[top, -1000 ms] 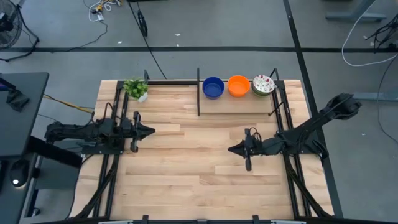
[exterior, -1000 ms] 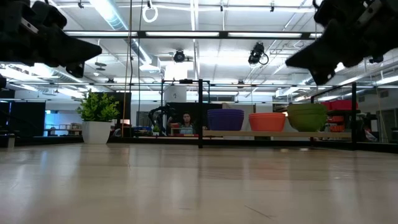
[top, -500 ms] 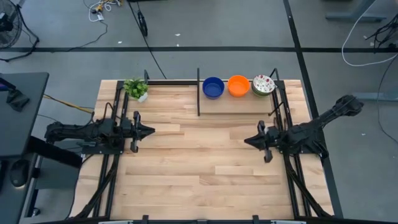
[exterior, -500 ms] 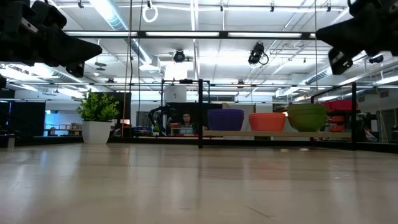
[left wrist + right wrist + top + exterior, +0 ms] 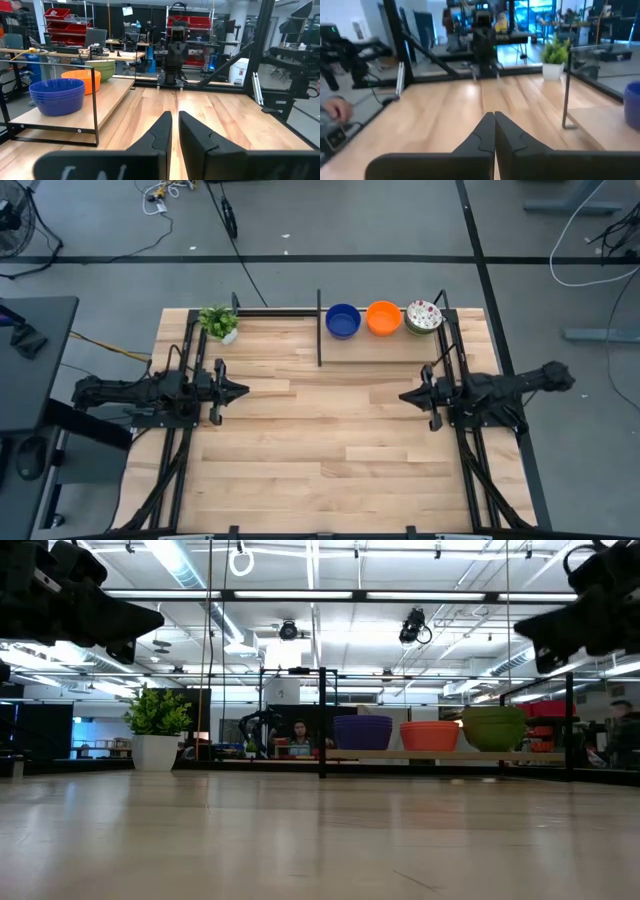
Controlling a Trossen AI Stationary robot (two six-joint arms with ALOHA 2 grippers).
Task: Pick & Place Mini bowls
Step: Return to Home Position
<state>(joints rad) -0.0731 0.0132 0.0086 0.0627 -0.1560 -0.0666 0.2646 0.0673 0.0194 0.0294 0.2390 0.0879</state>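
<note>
High view, read left to right: finds the left tool [image 5: 243, 391] over the left half of the bench [image 5: 300, 470], pointing toward the middle and holding nothing. Puts a potted plant [image 5: 219, 322] at the far left corner. Places the shelf [image 5: 385, 347] along the far edge, right of centre, with the mini bowls in 3 groups in a row: blue bowls [image 5: 343, 320], orange bowls [image 5: 383, 317], then white patterned bowls [image 5: 423, 315], each just beside the next. Ends with the right tool [image 5: 403, 396] over the right half, facing the left tool, well apart from it and near the shelf's front edge.

Low view adds what cannot be read from above: layered rims on the blue bowls and a green outer side on the patterned ones. Shows both arms raised off the wood, at the top corners.

Left wrist view shows that tool's fingers [image 5: 162, 132] all but together, with only a thin slit between. Right wrist view shows that tool's fingers [image 5: 485, 132] pressed together, plus a person's hand [image 5: 335, 107] beyond the bench's side.

For moving room: bare wood between the 2 tools and across the near half. Dark frame rails along both sides, and an upright post [image 5: 319, 330] at the shelf's left end.
</note>
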